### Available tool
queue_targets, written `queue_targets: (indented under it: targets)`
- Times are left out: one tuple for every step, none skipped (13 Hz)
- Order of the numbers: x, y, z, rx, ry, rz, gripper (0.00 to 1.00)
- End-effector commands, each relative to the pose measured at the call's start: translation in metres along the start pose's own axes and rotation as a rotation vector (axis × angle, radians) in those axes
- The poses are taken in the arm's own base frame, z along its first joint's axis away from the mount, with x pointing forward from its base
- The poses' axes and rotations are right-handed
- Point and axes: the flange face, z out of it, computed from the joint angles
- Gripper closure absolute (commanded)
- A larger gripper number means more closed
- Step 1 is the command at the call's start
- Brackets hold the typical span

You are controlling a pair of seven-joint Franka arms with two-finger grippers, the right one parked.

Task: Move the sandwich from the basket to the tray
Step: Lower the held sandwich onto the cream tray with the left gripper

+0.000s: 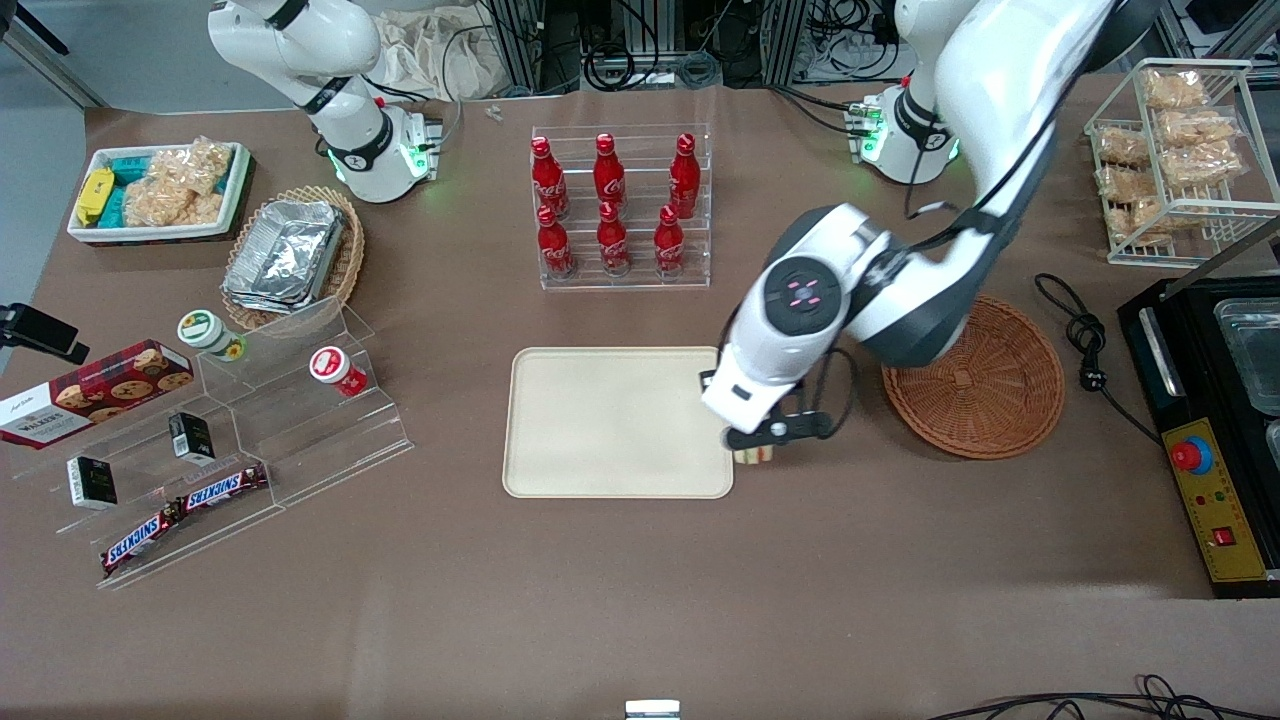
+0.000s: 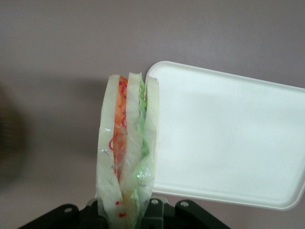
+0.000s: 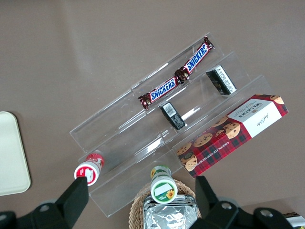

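Sandwich clamped in gripper just over tray rim — released now, it likely tips onto counter.

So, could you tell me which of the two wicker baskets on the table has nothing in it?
The reddish-brown round basket beside the end effector, which holds the sandwich. It is bare inside, whereas the lighter basket toward the parked arm's end holds foil containers.

Glossy white arm shells with dark grey joints. Round black wrist cap with pink button marks above a black gripper. Green lights at the base.
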Motion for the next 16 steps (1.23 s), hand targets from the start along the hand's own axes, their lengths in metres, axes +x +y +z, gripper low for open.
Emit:
queue_targets:
  targets:
    - [0.007, 0.015, 0.031, -0.029, -0.008, -0.009, 1.00]
    - [0.004, 0.023, 0.048, -0.037, -0.016, -0.011, 1.00]
    - [-0.003, 0.034, 0.064, -0.047, -0.017, -0.018, 1.00]
    - [-0.009, 0.044, 0.077, -0.061, -0.004, -0.017, 1.00]
    - [-0.008, 0.047, 0.094, -0.070, -0.003, -0.021, 1.00]
    - [-0.007, 0.049, 0.106, -0.078, -0.008, -0.024, 1.00]
    - [-0.007, 0.049, 0.116, -0.075, -0.016, -0.022, 1.00]
    - [-0.011, 0.050, 0.124, -0.062, -0.015, -0.010, 1.00]
    - [-0.014, 0.053, 0.130, -0.050, -0.008, 0.008, 1.00]
    - [-0.014, 0.053, 0.133, -0.045, -0.006, 0.014, 1.00]
    - [-0.013, 0.051, 0.134, -0.043, -0.007, 0.020, 0.90]
    - [-0.013, 0.051, 0.134, -0.044, -0.008, 0.021, 0.68]
    - [-0.011, 0.050, 0.135, -0.041, -0.007, 0.018, 0.35]
    - [-0.011, 0.050, 0.135, -0.041, -0.006, 0.021, 0.06]
    - [-0.010, 0.049, 0.135, -0.041, -0.006, 0.020, 0.00]
    - [-0.010, 0.049, 0.135, -0.041, -0.006, 0.018, 0.00]
